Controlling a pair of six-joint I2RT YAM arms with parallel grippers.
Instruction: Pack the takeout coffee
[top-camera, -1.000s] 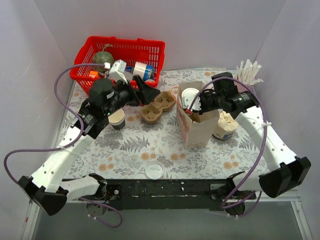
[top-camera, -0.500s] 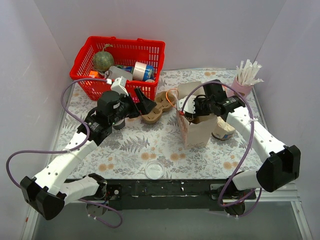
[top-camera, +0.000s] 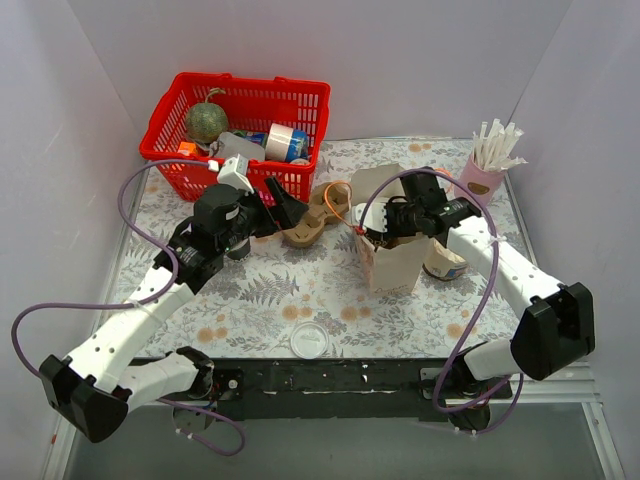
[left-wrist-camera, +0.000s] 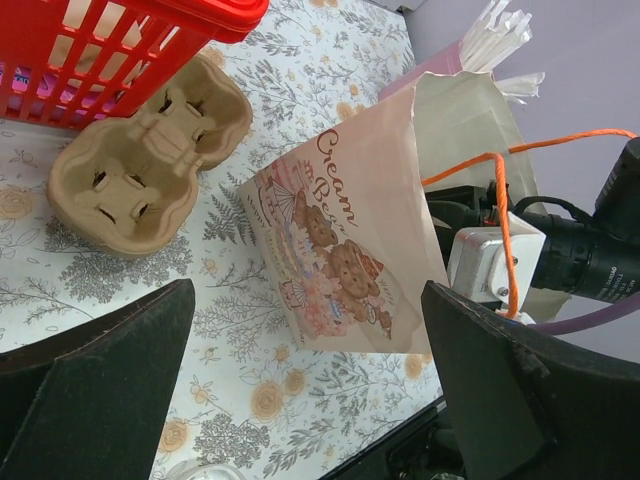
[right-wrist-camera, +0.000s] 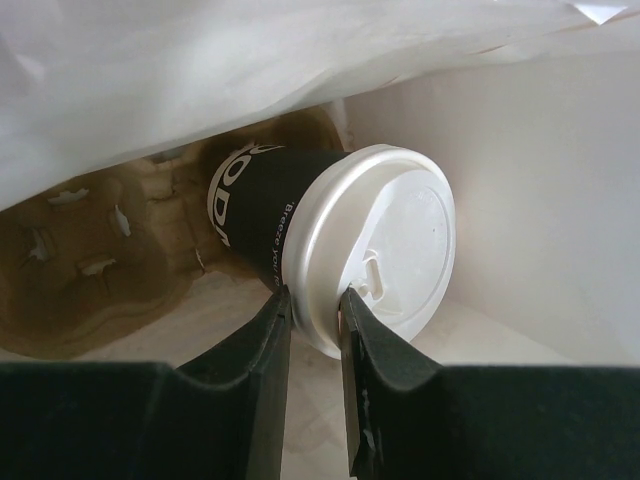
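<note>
The takeout coffee, a dark cup with a white lid, hangs tilted inside the paper bag. My right gripper is shut on the lid's rim, one finger outside it and one on the lid's top. A brown cup carrier lies in the bag beside the cup. From above, the right gripper reaches into the mouth of the bag and the cup is partly hidden. My left gripper stands open over the table, with nothing between its fingers, left of the printed bag.
A second cardboard cup carrier lies by the red basket of groceries. A loose clear lid sits near the front edge. A white tub stands right of the bag, a pink cup of straws at the back right.
My right gripper has lowered the coffee from above the bag's mouth down into the bag. The left arm has drawn back a little toward the left, still open.
</note>
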